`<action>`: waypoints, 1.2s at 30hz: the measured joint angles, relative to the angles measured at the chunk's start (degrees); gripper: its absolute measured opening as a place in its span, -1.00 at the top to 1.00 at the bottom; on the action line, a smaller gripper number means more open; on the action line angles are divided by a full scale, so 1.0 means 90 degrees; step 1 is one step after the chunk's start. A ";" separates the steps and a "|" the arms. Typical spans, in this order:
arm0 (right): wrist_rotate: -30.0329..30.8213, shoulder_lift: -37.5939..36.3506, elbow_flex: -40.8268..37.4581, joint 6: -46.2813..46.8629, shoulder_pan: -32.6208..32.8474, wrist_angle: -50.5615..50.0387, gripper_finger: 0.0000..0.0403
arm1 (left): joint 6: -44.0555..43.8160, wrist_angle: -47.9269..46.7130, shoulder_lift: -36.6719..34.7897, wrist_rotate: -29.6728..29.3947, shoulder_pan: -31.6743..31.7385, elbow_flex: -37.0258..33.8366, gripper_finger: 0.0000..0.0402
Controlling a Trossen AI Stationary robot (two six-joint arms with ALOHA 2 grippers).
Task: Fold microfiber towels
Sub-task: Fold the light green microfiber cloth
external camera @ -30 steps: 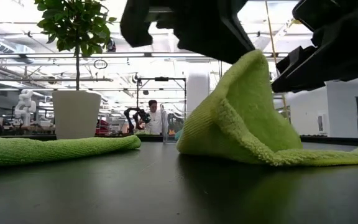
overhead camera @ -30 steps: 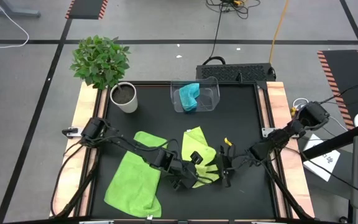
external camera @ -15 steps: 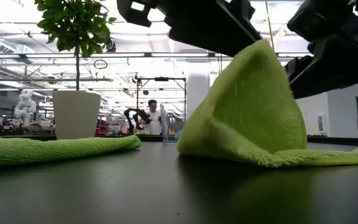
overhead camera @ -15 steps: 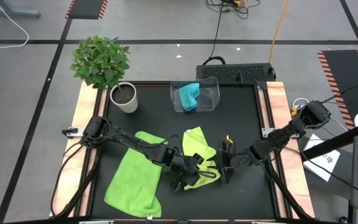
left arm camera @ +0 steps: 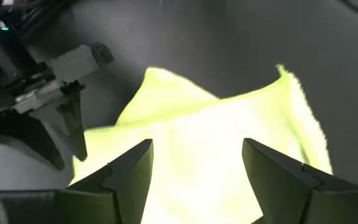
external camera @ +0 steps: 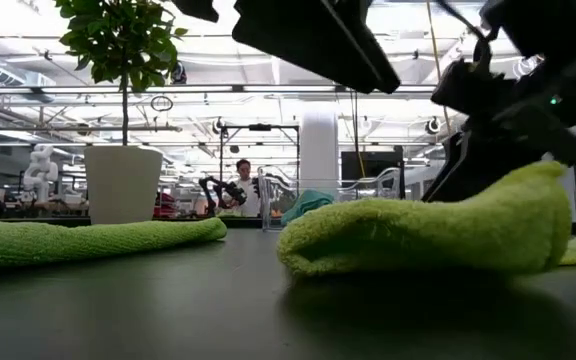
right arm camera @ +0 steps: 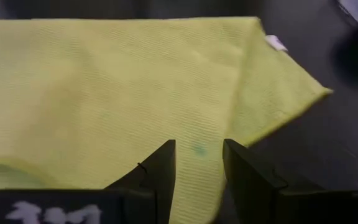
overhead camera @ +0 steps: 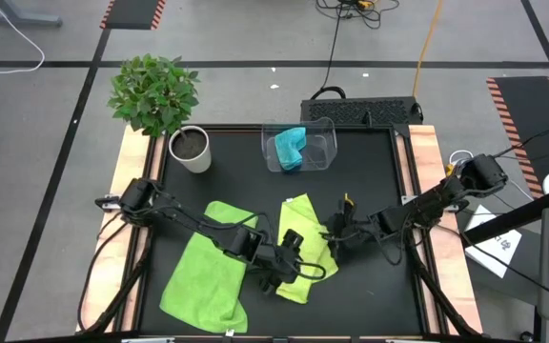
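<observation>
A lime-green microfiber towel (overhead camera: 303,214) lies folded over at the table's middle, low and rounded in the low view (external camera: 408,235). My left gripper (left arm camera: 197,149) stands open just above it, its fingers on either side of the cloth without touching. My right gripper (right arm camera: 199,149) comes in from the right, open above that towel's right part. A second lime-green towel (overhead camera: 198,276) lies flat at the near left. The turquoise towel (overhead camera: 289,148) sits in the clear bin (overhead camera: 320,157). My right gripper holds its two fingers apart over the lime-green towel's right part (right arm camera: 197,171), slanting down from the table's right side. The towel lies slack on the table.
A potted plant (overhead camera: 191,151) stands at the far left of the black mat. The clear bin is at the far middle. Bare mat lies to the right of the middle towel and along the near edge.
My left gripper has opened and let go of the towel's raised peak. The towel, which stood up like a tent, has dropped and now lies folded over, low on the table. My right gripper has gone toward the far edge and a little down, its fingers open.
</observation>
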 joint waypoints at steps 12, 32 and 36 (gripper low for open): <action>-0.0023 -0.0615 0.0007 -0.0197 -0.0097 -0.0282 0.38 | -0.0964 0.1897 -0.1345 0.0583 0.0788 -0.1990 0.17; -0.1726 -0.1351 0.0001 0.0200 -0.0883 -0.1218 0.38 | -0.1576 0.5178 -0.5167 -0.0974 0.0337 -0.7218 0.28; -0.2289 -0.1433 -0.0170 0.0253 -0.1249 -0.1015 0.38 | -0.1815 0.5542 -0.5344 -0.1063 0.0286 -0.7849 0.28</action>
